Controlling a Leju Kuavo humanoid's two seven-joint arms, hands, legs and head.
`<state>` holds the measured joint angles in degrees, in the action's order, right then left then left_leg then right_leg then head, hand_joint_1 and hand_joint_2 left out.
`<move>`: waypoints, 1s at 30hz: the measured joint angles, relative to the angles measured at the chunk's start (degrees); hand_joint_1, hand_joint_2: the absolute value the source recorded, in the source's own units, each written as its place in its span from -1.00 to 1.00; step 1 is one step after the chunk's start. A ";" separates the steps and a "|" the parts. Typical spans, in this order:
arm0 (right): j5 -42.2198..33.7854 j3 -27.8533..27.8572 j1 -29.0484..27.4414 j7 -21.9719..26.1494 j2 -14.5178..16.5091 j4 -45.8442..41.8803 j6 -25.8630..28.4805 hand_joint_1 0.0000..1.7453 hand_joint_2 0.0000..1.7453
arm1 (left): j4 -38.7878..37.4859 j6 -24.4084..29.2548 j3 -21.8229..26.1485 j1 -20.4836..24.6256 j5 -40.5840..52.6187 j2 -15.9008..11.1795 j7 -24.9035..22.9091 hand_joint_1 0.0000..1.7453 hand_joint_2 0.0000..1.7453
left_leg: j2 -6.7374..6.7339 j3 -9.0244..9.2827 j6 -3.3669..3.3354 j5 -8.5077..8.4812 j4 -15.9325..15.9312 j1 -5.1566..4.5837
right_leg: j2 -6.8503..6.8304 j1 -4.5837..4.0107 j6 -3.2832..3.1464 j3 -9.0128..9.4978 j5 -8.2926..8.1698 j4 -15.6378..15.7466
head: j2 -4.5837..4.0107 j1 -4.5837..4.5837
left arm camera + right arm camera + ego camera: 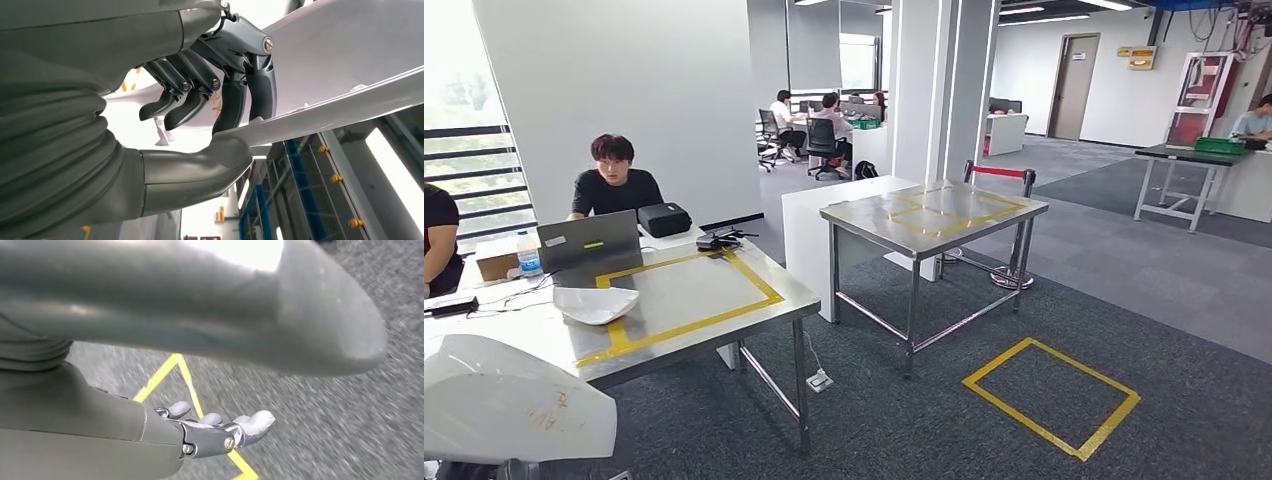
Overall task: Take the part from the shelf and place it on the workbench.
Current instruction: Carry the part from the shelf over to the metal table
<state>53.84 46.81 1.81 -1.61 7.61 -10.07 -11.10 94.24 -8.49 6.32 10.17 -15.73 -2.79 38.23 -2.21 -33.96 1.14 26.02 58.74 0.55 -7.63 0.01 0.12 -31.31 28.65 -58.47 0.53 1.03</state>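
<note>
White moulded part [350,60] sits pinched in our left hand [220,115], thumb under its rim, low beside the near table [754,300]. Our right hand [220,432] hangs empty, fingers apart, over carpet.

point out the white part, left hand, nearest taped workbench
white part [504,405]: head view, its broad upper face.
left hand [220,135]: left wrist view, between thumb and fingers gripping the part's edge.
workbench [674,295]: head view, bare steel inside the tape.

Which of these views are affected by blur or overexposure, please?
Head view: sharp, though the window at left is blown out. Left wrist view: the white part washes out bright above the left hand. Right wrist view: the carpet streaks with motion blur, with glare on the right hand.
</note>
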 joint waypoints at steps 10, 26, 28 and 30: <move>2.55 -0.08 -0.74 -0.94 0.25 0.01 -1.31 -1.00 -1.00 | 0.23 0.55 -0.11 -1.41 -1.23 -1.69 0.36 1.00 1.00 | 7.28 -0.52 -1.21 -0.66 0.06 0.41 | 9.13 0.69 0.57 -4.43 2.10 -8.48 | 0.01 0.33; 2.30 -0.54 -0.11 -0.04 0.14 0.01 -1.31 -1.00 -1.00 | -1.90 2.40 -0.71 1.96 -1.27 -4.33 -0.09 1.00 1.00 | -0.09 -2.71 2.27 0.96 5.19 0.39 | 2.30 0.40 -1.50 -0.01 -0.23 0.22 | 0.00 -0.10; 1.98 -0.42 -0.09 -1.15 0.19 0.01 -1.07 -1.00 -1.00 | -1.96 2.32 -0.74 2.74 -1.49 -4.52 -0.16 1.00 1.00 | -1.50 -0.39 1.28 -0.21 0.79 0.10 | 1.13 0.04 -0.91 0.06 0.12 -0.09 | 0.01 -0.06; 1.81 -0.26 0.03 -1.72 0.19 0.01 -0.73 -1.00 -1.00 | -2.01 2.30 -0.77 3.09 -1.73 -4.77 -0.23 1.00 1.00 | -0.61 -0.48 0.20 -0.30 0.44 -0.03 | 0.16 -0.11 -0.36 0.18 0.21 -0.11 | 0.01 0.02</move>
<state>55.65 46.55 1.84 -3.33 7.80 -10.05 -11.84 92.23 -6.19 5.55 13.26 -17.46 -7.55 38.00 -2.81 -34.44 1.34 25.72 59.18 0.52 -7.48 -0.10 -0.24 -31.12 28.85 -58.59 0.54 1.04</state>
